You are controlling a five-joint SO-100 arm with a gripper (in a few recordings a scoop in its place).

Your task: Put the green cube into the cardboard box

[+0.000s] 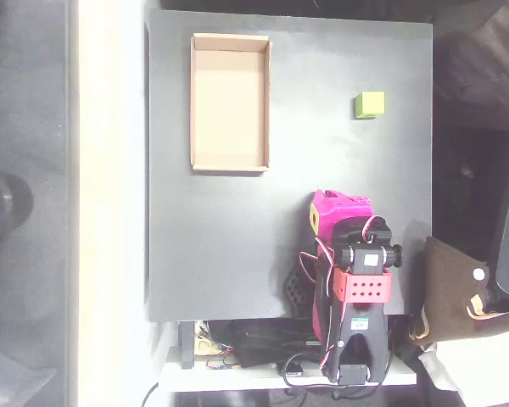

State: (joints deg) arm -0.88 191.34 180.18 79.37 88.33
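Matte green cube (369, 105), shallow cardboard box (229, 103)

A matt, smooth black board (220, 246) serves as the work surface. On it sits a cardboard box (229, 167) of tan, dull paperboard, and a green cube (369, 104) with plain matt faces. The arm's magenta shell (339, 212) looks like smooth plastic.

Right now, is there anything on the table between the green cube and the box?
No. In the overhead view, the stretch between the cube and the box is bare black table.
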